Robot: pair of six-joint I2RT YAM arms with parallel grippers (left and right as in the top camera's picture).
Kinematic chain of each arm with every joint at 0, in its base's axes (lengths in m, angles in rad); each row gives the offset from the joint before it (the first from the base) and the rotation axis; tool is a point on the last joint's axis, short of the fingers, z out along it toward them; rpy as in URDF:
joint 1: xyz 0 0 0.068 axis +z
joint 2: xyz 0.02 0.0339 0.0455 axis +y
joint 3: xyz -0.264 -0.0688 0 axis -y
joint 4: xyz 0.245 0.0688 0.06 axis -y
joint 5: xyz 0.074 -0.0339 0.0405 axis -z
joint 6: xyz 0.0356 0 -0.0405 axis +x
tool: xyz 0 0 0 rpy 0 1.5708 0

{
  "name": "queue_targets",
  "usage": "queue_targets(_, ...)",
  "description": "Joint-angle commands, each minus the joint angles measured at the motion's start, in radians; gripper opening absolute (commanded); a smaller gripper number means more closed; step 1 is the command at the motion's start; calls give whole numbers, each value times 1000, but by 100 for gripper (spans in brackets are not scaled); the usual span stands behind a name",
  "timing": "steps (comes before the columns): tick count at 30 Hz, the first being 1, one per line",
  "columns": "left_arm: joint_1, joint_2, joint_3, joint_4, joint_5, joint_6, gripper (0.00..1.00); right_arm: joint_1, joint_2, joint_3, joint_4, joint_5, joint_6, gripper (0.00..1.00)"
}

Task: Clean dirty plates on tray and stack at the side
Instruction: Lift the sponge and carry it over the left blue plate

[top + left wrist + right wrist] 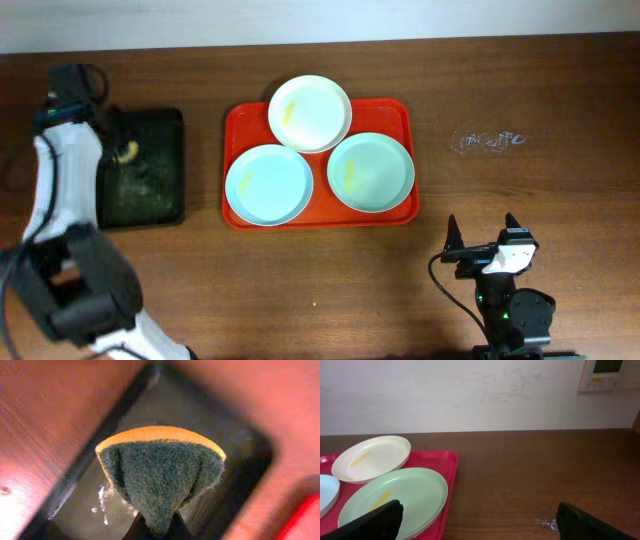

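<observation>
So the red tray sits pretty much dead centre of the table in the overhead view, with all three plates on it in a triangle. The cream plate is at the top and hangs a bit over the tray's upper rim. The blue plate is lower left and the green plate lower right. All three touch or nearly touch each other, and each one has a yellowish smear on it.

Over on the left of the frame there's a black tray, well apart from the red one. The left gripper hangs over it, pinching the bottom corner of a sponge. It's orange-backed with the dark green scrubby side facing the wrist camera. There are some whitish flecks on the black tray under it.

The right gripper is in the lower right, below the tray's right corner, with its fingers spread wide and nothing between them. There's also a pale smudge on the wood to the right of the tray.
</observation>
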Motion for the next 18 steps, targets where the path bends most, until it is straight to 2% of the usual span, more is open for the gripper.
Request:
queue_targets(1, 2, -169, 31, -1, 50, 13, 0, -6, -6, -7, -3, 5, -7, 99)
queue_targets(3, 2, -111, -31, 14, 40, 13, 0, -6, -6, -7, -3, 5, -7, 99)
queue_targets(5, 2, 19, -76, 16, 37, 25, 0, -6, -6, -7, -3, 5, -7, 99)
queue_targets(7, 9, 43, -66, -37, 57, 27, 0, -6, -6, -7, -3, 5, -7, 99)
queue_targets(9, 9, -36, 19, -104, 137, 27, 0, -6, -6, -7, -3, 5, -7, 99)
queue_targets(10, 6, -140, 55, -106, 161, 17, 0, -6, -6, -7, -3, 5, -7, 99)
queue_targets(13, -16, -310, 58, -116, 301, -29, 0, -6, -6, -7, -3, 5, -7, 99)
queue_targets(15, -121, -314, 43, -197, 450, -26, 0, -6, -6, -7, -3, 5, -7, 98)
queue_targets(17, -268, -281, -25, -208, 429, 28, 0, -6, -6, -7, -3, 5, -7, 99)
queue_targets(18, -364, -240, -72, -206, 361, 27, 0, -6, -6, -7, -3, 5, -7, 99)
